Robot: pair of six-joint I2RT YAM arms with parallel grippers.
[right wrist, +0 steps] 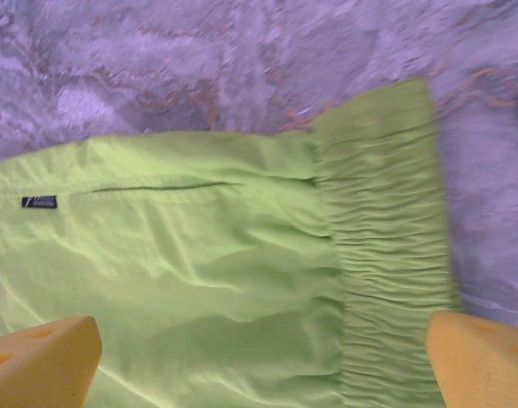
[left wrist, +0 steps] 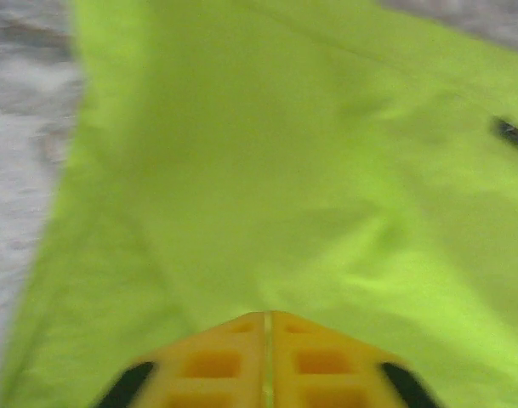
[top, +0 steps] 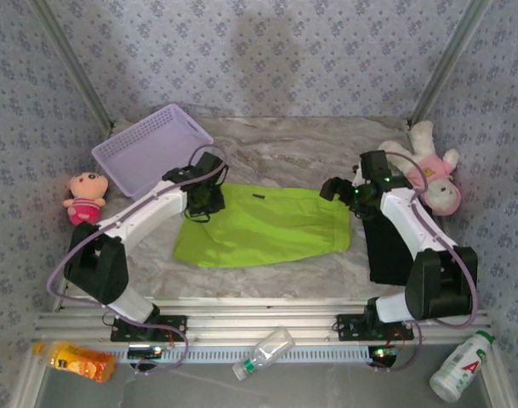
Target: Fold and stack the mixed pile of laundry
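Note:
A lime-green garment point(top: 263, 225) lies spread flat on the marble table, its gathered elastic band point(right wrist: 386, 255) at the right end. My left gripper point(top: 204, 204) is at the garment's left edge. In the left wrist view its yellow fingers point(left wrist: 216, 365) are pressed together at the tip point(left wrist: 267, 316), above the green cloth point(left wrist: 284, 170). My right gripper point(top: 339, 191) hovers over the right end. It is wide open point(right wrist: 263, 365), one fingertip point(right wrist: 42, 361) over the cloth and the other past the band. A black garment point(top: 384, 251) lies folded under the right arm.
A lavender basket point(top: 152, 149) stands at the back left, with a pink doll point(top: 84, 197) beside it. A pink-and-white plush point(top: 433, 170) sits at the right. Along the front rail lie an orange bottle point(top: 76, 361), a clear bottle point(top: 263, 353) and a white bottle point(top: 461, 365).

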